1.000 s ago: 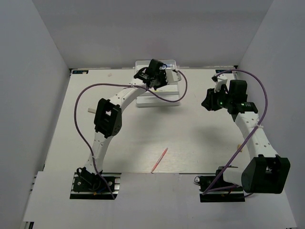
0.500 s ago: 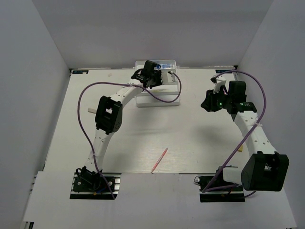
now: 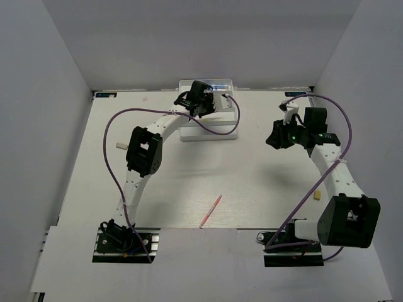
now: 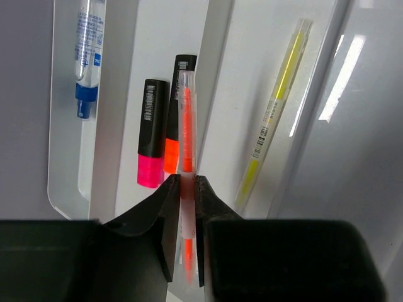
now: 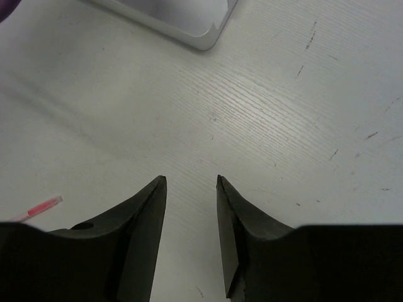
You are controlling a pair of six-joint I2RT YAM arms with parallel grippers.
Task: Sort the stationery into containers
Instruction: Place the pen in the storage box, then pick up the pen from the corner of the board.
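**A:** Stationery count: four pieces are in the white tray (image 4: 126,44). Clear blue-capped bottle (image 4: 87,50) is in the left row. Pink-and-black marker (image 4: 151,135) and orange-and-black marker (image 4: 171,154) sit side by side in the next row. Yellow pen (image 4: 277,107) is one row further right.

**B:** Fifth one?

**A:** We have a pink-orange stick (image 4: 186,113) pinched in the left gripper (image 4: 187,192), jaws closed on it, hanging over the marker row. Not released yet.

**B:** Right side?

**A:** Right gripper (image 5: 189,195) is parted with nothing between the jaws. It hovers over bare table (image 5: 283,126), near the tray's corner.

**B:** What's left out?

**A:** From the top view we see three things:
- a second pink-orange stick (image 3: 211,211) near the front edge, between the two bases
- a tiny tan eraser block (image 3: 318,194) beside the right arm
- a small pale item (image 3: 118,145) left of the left arm, too small for us to identify

**B:** So we're about halfway?

**A:** That's our read: four in, one about to go in, three to fetch.
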